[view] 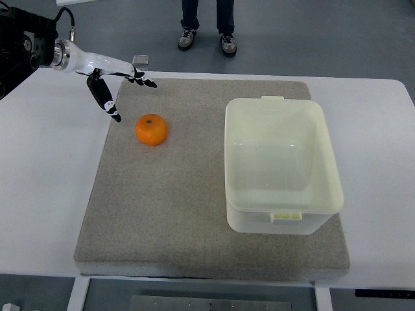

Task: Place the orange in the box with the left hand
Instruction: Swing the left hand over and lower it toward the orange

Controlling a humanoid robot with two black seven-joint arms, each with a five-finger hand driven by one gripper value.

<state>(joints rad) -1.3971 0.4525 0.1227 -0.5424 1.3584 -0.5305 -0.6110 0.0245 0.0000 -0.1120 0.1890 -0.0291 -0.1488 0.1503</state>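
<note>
An orange lies on the grey mat, left of centre. A white open plastic box stands on the mat's right half and holds nothing that I can see. My left hand comes in from the upper left and hovers just up and left of the orange, apart from it. Its fingers are spread and hold nothing; the thumb points down toward the orange. The right arm does not show.
The mat lies on a white table. A person's legs and shoes stand beyond the table's far edge. A small grey square object lies at the table's far edge behind my hand.
</note>
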